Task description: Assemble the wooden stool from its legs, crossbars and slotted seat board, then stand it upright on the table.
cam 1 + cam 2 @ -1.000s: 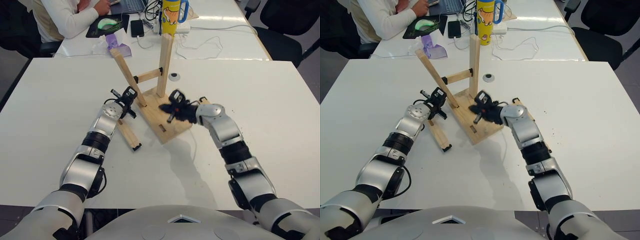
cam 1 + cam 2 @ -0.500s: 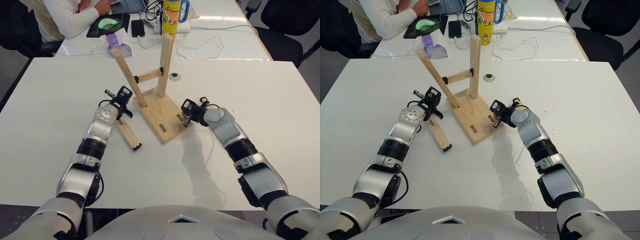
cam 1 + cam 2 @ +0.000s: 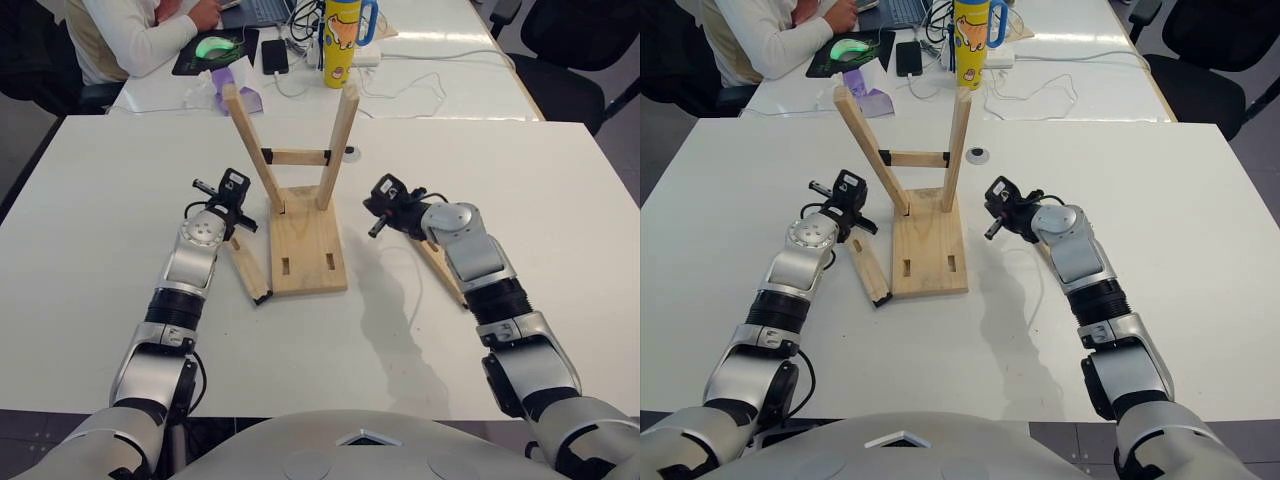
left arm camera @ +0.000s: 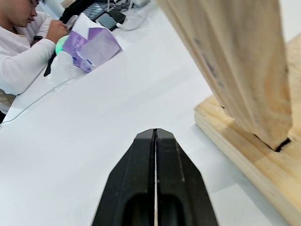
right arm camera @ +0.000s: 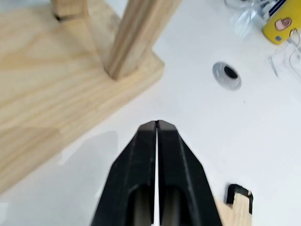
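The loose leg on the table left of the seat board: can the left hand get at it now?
Probably yes. The left hand, shut, is just past the far end of the loose leg with nothing between, but it points away and the seat board lies close beside it.

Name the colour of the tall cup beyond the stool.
The tall cup is yellow with a blue handle; left eye view shows it best.

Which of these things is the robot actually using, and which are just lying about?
Job: seat board, standing legs, crossbar, loose leg, second loose leg.
Lying about: yellow cup, purple pack, phone, green mouse.
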Robot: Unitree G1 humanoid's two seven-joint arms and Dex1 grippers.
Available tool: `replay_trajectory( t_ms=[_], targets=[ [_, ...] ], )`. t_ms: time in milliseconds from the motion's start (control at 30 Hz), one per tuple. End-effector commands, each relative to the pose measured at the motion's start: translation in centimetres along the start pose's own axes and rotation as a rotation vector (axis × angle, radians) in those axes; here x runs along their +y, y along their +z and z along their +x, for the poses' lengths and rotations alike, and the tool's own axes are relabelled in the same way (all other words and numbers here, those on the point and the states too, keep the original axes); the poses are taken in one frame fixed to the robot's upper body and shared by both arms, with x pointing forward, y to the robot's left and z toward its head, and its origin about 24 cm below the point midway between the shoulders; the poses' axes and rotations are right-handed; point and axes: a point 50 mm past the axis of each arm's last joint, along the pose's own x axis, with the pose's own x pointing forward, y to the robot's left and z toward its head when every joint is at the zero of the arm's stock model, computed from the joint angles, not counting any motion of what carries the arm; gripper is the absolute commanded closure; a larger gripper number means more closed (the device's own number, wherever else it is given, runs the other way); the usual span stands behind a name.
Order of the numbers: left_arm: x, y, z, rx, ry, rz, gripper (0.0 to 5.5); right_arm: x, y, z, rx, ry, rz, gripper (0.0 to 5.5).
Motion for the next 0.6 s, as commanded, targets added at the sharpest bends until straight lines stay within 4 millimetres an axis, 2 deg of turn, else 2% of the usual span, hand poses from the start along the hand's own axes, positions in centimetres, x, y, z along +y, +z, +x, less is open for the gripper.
replay_trajectory(
  t_ms=[33,133,233,400,500,567,600],
  targets=[
    [0.9,1.1,-1.3,-0.085,0.056,-0.084,5.5,-2.3,2.6,-1.6,-0.167,-0.091,0.087,5.48],
    [1.6,2.2,-2.8,-0.164,0.086,-0.177,5.5,-4.4,2.4,-3.3,-0.183,-0.165,0.113,5.48],
    [2.3,1.9,-4.6,-0.182,0.12,-0.271,5.5,-6.1,1.6,-5.4,-0.191,-0.225,0.175,5.48],
    [2.5,0.8,-7.1,-0.153,0.144,-0.369,5.5,-7.0,-1.7,-8.5,-0.097,-0.251,0.282,5.48],
    [2.3,0.4,-7.5,-0.133,0.157,-0.363,5.5,-7.4,-4.0,-10.4,0.022,-0.231,0.346,5.48],
    [2.0,0.5,-7.4,-0.127,0.155,-0.351,5.5,-7.3,-5.6,-10.9,0.111,-0.214,0.351,5.48],
    [1.9,0.4,-7.4,-0.124,0.156,-0.347,5.5,-7.3,-6.4,-11.0,0.145,-0.217,0.347,5.29]
  ],
)
